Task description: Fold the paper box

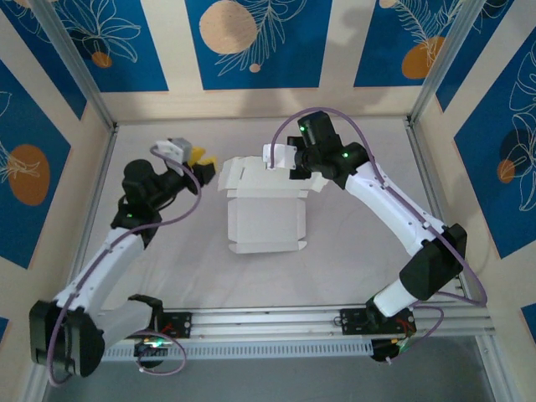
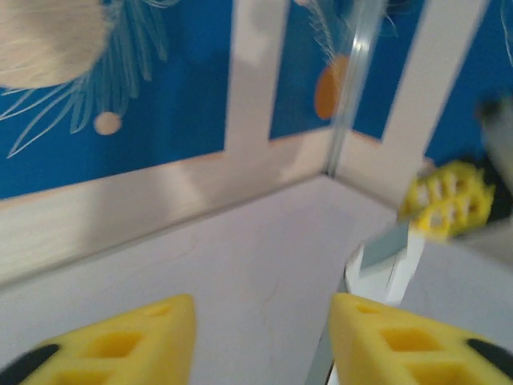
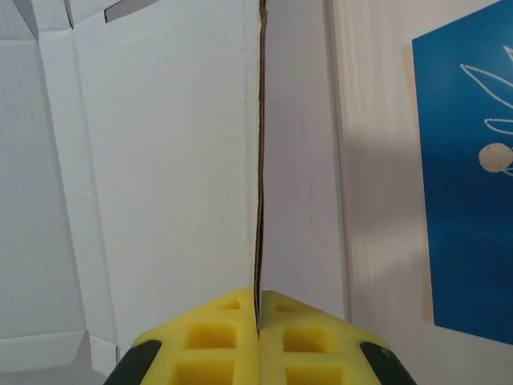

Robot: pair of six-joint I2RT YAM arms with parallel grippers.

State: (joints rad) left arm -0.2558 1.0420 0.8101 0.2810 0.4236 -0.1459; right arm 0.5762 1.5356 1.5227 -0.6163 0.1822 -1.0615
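Top camera: we see the white die-cut card paper box point(image 1: 264, 213), partly folded, lying mid-worktop point(image 1: 352, 251) toward the far edge. Our right gripper point(image 1: 289, 167) is at its far wall and our left gripper point(image 1: 199, 159) just off its far-left corner.

Left wrist: our left gripper point(image 2: 263, 329) stands parted on nothing, with the paper box point(image 2: 385, 257) beyond it.

Right wrist: our right gripper point(image 3: 258, 309) is pinched tight on a thin raised edge of the paper box point(image 3: 160, 160).
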